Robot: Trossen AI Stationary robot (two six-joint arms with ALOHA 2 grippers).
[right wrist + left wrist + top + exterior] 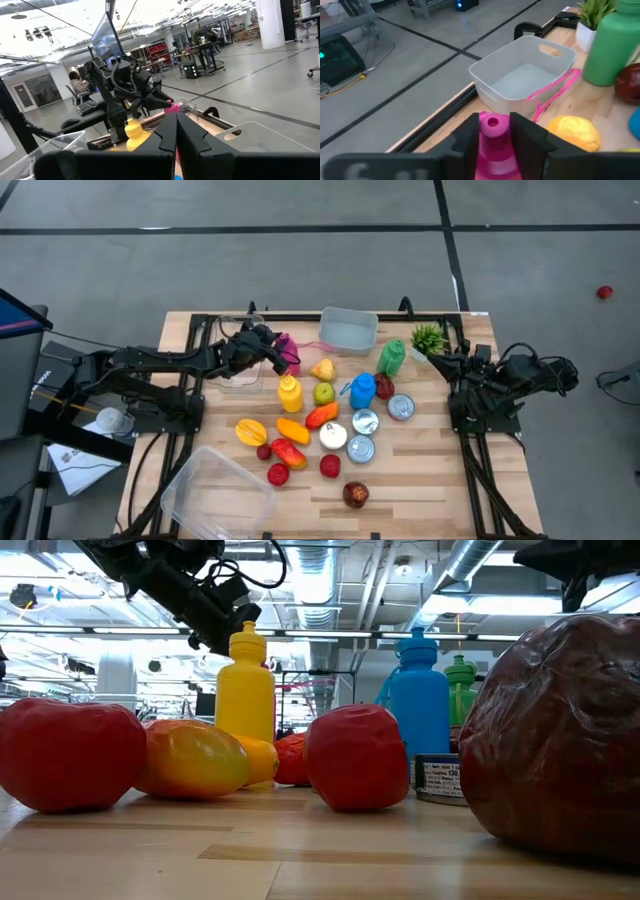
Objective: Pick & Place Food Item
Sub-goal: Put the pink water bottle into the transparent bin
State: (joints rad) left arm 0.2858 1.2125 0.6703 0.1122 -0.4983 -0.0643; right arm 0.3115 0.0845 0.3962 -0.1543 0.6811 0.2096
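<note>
Overhead: left tool (283, 352) at the desk's (430, 480) back left, clamped on a pink bottle (286, 348) beside a white bin (349, 330); right tool (437, 360) near a potted plant (428, 337), fingers together. Low view: yellow bottle (245, 685), blue bottle (419, 700), red fruit (356, 757). Left wrist: 2 fingers (527, 135) gripping the pink bottle's neck. Right wrist: closed fingers (192, 137), left arm (112, 90) beyond.
</note>
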